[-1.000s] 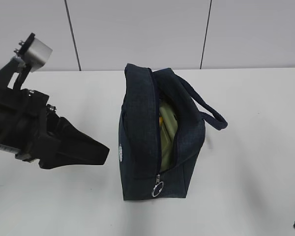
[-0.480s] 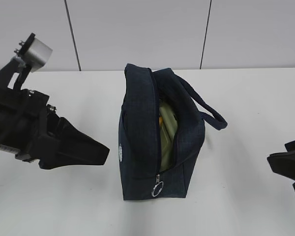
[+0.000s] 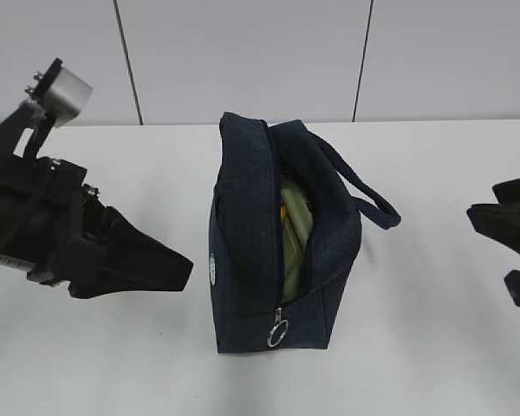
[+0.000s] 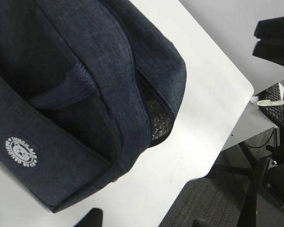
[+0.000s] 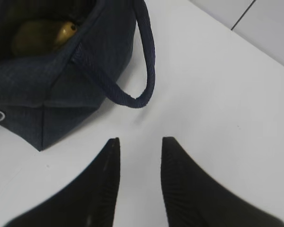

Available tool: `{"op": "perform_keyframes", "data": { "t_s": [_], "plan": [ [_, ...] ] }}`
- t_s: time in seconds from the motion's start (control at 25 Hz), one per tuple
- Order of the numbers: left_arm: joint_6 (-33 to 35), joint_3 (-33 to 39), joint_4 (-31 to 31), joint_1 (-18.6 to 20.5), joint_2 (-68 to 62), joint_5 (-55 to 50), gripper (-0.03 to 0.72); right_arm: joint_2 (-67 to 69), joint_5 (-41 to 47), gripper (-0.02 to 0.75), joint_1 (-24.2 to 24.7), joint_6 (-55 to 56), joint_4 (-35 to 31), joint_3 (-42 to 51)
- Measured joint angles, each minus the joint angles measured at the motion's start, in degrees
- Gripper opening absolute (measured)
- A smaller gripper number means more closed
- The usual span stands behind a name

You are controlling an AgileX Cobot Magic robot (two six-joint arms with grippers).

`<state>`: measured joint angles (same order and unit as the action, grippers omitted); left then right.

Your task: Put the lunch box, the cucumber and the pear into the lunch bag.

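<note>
On the plain white table (image 3: 433,347) before a panelled wall, the right gripper (image 5: 138,142), ribbed black fingers apart and empty, has risen into view since a second ago beside the boxy navy denim lunch bag (image 3: 251,251), where pale-green lunch box (image 3: 296,234) and blotchy pear (image 5: 42,35) already sit, while the left gripper's (image 3: 178,270) jaws are open.

Upright navy lunch bag (image 3: 277,243), unzipped, holds pale-green-lidded lunch box (image 3: 296,230) and yellow pear (image 5: 61,32).

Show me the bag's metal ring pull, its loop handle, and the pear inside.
metal ring pull (image 3: 277,333): exterior view, on the ring.
loop handle (image 5: 149,56): right wrist view, on the strap's outer side.
pear (image 5: 38,38): right wrist view, on its yellow body.
</note>
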<state>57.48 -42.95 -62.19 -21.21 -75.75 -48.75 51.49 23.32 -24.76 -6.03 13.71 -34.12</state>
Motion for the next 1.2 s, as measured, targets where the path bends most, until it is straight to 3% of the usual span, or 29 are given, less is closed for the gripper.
{"op": "perform_keyframes", "data": {
  "t_s": [0.44, 0.64, 0.92, 1.2],
  "plan": [
    [0.0, 0.0, 0.17, 0.0, 0.0, 0.0, 0.342, 3.28, -12.65, 0.218, -0.24, 5.26, -2.45, 1.75],
    [0.0, 0.0, 0.3, 0.0, 0.0, 0.0, 0.342, 3.28, -18.49, 0.204, -2.21, 6.03, -4.11, 9.09],
    [0.0, 0.0, 0.59, 0.0, 0.0, 1.95, 0.342, 3.28, -30.03, 0.2, -8.76, 9.8, -4.8, 18.49],
    [3.99, 0.0, 0.79, 0.0, 0.0, 3.18, 0.342, 3.28, -38.3, 0.2, -9.05, 14.39, -1.39, 23.74]
  ]
}}
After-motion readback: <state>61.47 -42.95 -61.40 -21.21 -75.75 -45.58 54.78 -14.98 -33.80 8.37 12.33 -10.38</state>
